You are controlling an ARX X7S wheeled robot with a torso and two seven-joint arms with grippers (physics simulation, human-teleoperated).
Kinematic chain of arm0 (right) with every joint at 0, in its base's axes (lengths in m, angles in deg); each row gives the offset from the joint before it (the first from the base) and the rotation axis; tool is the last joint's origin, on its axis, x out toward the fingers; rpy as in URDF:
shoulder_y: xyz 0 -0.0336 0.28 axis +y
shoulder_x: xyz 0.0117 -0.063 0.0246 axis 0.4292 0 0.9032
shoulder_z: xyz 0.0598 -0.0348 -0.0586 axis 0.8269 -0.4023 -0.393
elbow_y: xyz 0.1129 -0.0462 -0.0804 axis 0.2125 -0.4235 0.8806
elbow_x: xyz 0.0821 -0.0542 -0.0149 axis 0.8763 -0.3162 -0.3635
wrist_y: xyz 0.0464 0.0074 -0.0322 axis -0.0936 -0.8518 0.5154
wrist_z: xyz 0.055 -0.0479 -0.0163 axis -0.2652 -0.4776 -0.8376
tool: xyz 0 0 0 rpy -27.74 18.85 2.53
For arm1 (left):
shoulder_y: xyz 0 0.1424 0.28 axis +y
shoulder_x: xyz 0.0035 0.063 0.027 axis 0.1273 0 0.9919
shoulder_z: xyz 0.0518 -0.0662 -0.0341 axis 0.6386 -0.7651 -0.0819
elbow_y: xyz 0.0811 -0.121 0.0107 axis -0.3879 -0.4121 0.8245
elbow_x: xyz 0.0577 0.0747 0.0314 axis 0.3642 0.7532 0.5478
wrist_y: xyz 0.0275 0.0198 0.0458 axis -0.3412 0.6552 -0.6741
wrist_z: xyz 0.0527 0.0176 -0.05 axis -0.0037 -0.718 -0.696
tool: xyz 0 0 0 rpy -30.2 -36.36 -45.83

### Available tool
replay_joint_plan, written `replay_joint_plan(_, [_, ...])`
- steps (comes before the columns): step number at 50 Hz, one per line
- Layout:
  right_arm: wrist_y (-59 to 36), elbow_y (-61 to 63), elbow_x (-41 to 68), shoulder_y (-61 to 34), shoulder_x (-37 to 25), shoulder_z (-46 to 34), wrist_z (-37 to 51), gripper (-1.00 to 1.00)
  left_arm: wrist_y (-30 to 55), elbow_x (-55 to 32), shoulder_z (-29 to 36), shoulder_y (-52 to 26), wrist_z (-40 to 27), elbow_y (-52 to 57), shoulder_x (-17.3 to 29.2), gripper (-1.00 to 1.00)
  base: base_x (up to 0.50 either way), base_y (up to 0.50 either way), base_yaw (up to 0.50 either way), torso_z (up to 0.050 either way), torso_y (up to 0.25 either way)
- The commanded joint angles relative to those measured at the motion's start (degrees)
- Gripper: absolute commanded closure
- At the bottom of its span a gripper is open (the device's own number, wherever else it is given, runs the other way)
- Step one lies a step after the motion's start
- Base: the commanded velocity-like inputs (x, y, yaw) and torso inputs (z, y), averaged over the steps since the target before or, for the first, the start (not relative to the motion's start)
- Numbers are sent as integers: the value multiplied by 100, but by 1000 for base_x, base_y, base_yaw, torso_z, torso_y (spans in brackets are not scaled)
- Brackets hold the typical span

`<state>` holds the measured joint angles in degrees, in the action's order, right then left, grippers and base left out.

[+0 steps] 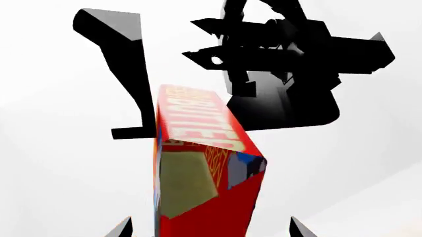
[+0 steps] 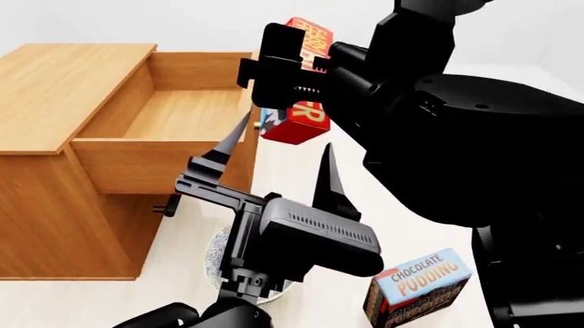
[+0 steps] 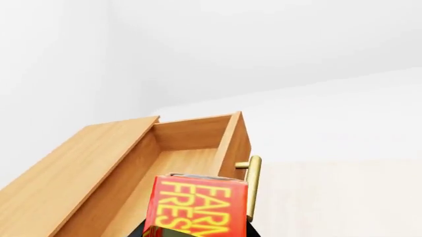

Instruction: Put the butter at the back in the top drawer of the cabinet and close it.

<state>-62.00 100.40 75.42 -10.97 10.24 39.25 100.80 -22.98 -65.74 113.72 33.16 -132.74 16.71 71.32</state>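
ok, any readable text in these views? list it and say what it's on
"CHOCOLATE PUDDING": pudding box, head view.
"FARM FRES", cut off at the frame edge: butter, right wrist view.
"BUTTER", mirrored and skewed: butter's side, left wrist view.
Small print on the butter's blue side: too blurred to read.
Cabinet and drawer: none.

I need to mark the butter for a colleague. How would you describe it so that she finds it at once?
Find the wooden cabinet with its top drawer open. Beside the drawer, the right gripper holds the butter in the air: a small red carton, unlike the brown pudding box on the floor.
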Motion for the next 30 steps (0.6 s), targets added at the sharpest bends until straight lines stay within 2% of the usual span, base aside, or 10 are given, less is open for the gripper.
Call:
replay_joint_plan(1, [20, -199, -280, -71, -72, -4, -321, 100, 44, -7, 11, 31, -28, 63, -14, -100, 0, 0, -3, 0, 0])
replay_joint_plan(30, [205, -48, -135, 116, -166, -90, -364, 100, 168, -80, -72, -108, 13, -26, -208, -100, 0, 0, 0, 0, 1])
